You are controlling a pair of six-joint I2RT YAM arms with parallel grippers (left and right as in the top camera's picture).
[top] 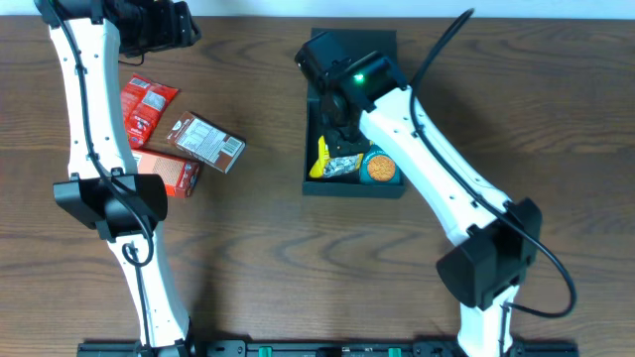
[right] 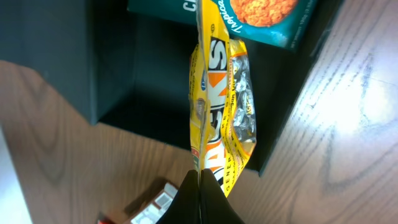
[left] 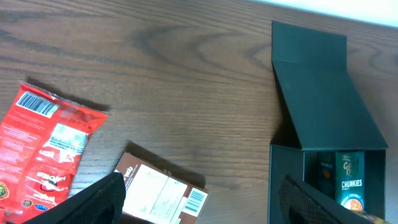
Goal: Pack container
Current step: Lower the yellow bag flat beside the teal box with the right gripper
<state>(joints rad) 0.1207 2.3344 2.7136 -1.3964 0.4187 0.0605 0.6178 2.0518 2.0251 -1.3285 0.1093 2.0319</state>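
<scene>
- My right gripper was clenched on one end of the yellow snack pack. The pack ran straight away from my fingertips, its long axis pointing at the Chunkies carton.
- The container sat open on the wooden table, flap lid laid back. The pack hung over one corner, its far end above the dark floor and its held end within the walls too.
- By my judgement, the pack was far enough inward for me to let go; free floor lay beside the carton.
- My left gripper stood spread and empty, well apart, above the brown carton and red pack.
</scene>
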